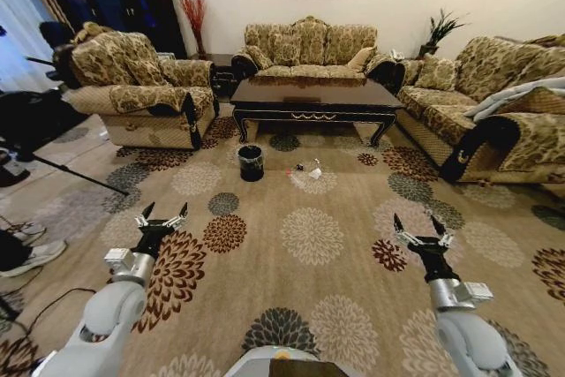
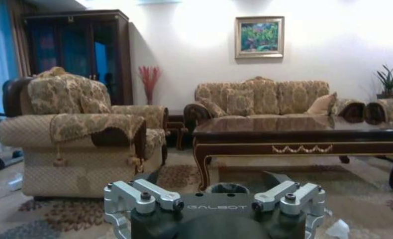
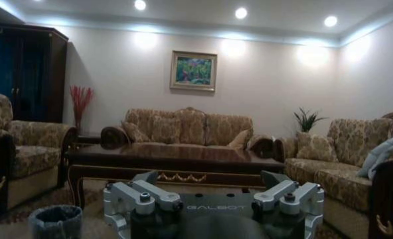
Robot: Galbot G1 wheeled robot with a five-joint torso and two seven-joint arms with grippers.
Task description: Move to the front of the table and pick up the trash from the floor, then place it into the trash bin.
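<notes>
Both pincers, left pincer (image 1: pixel 161 215) and right pincer (image 1: pixel 421 226), hover spread wide and empty, while the trash (image 1: pixel 309 168), several small pieces, lies on the floor (image 1: pixel 300 209) at twelve o'clock beside one trash bin (image 1: pixel 251 162), before the counter (image 1: pixel 313 96), whose long axis runs nine-to-three.

Long dark glossy table (image 1: pixel 315 99) with curved legs, gold trim on apron. Small black trash bin (image 1: pixel 251 162) upright on the flower-patterned carpet floor (image 1: pixel 309 236) — just before the table's left end. Trash (image 1: pixel 309 169) — small scattered bits — lies right of the bin.
</notes>
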